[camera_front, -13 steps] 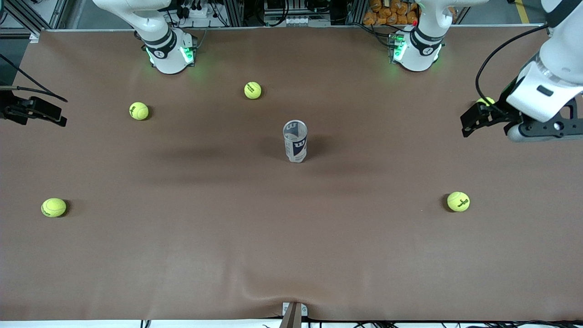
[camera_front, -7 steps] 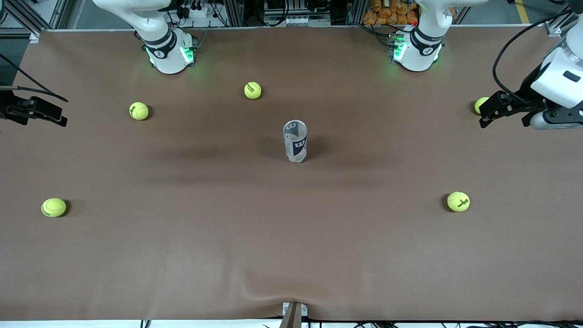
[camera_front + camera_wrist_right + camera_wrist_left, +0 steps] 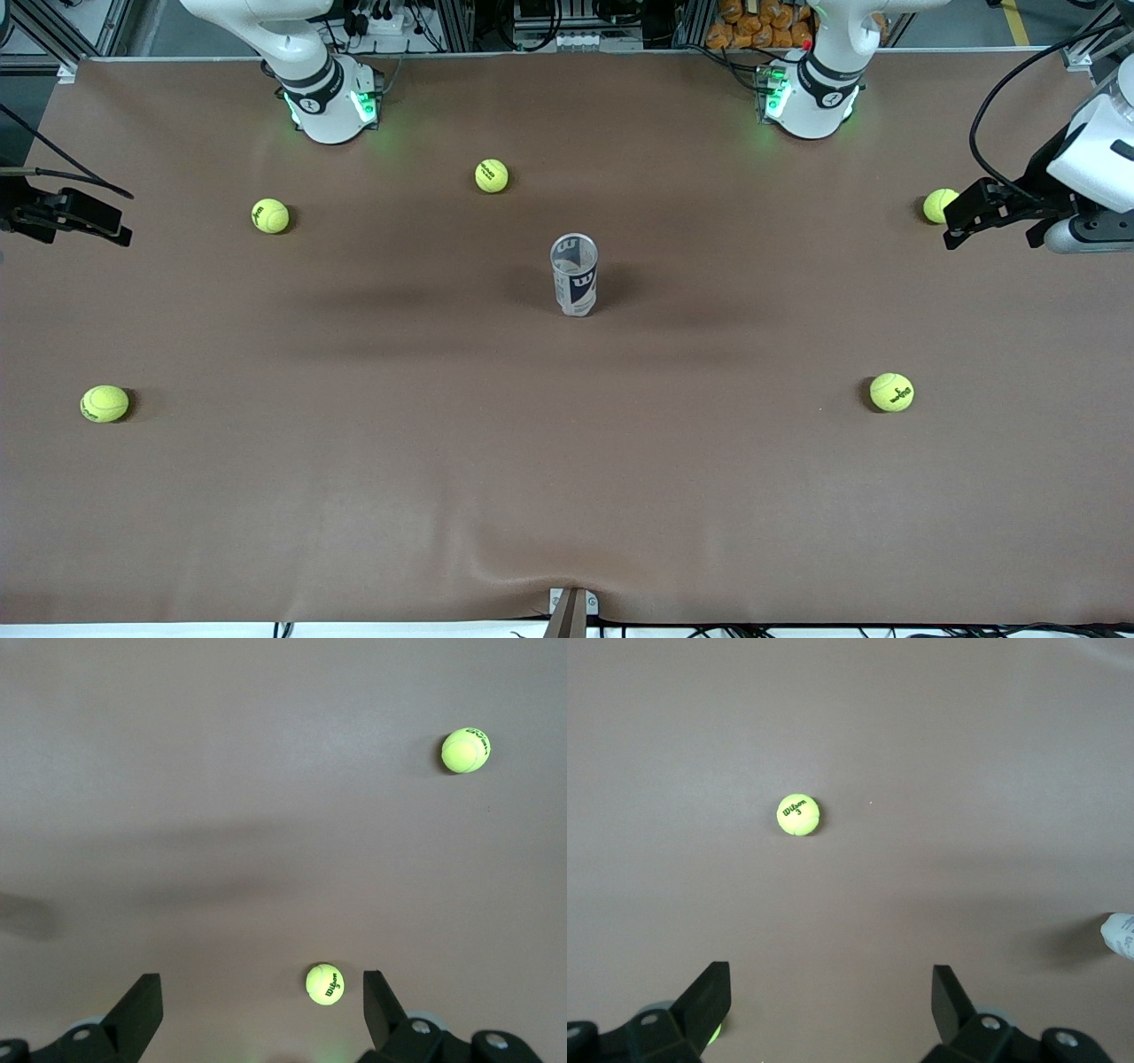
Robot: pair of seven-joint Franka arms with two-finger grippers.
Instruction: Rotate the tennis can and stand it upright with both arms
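Observation:
The tennis can point(image 3: 574, 275) stands upright in the middle of the table with its open silvery rim up; its edge also shows in the left wrist view point(image 3: 1120, 935). My left gripper point(image 3: 957, 217) is open and empty over the left arm's end of the table, next to a tennis ball point(image 3: 937, 206). Its open jaws show in the left wrist view point(image 3: 830, 992). My right gripper point(image 3: 122, 227) is open and empty over the right arm's end of the table. Its open jaws show in the right wrist view point(image 3: 261, 997).
Loose tennis balls lie on the brown table cover: three nearer the robot bases point(image 3: 492, 175) point(image 3: 269, 215), two nearer the front camera point(image 3: 104, 403) point(image 3: 891, 392). The left wrist view shows one ball point(image 3: 798, 814) and part of another. The right wrist view shows two point(image 3: 324, 983) point(image 3: 466, 750).
My left gripper has drawn away from the can toward the left arm's end of the table, uncovering the ball there. The can and the right gripper have not moved.

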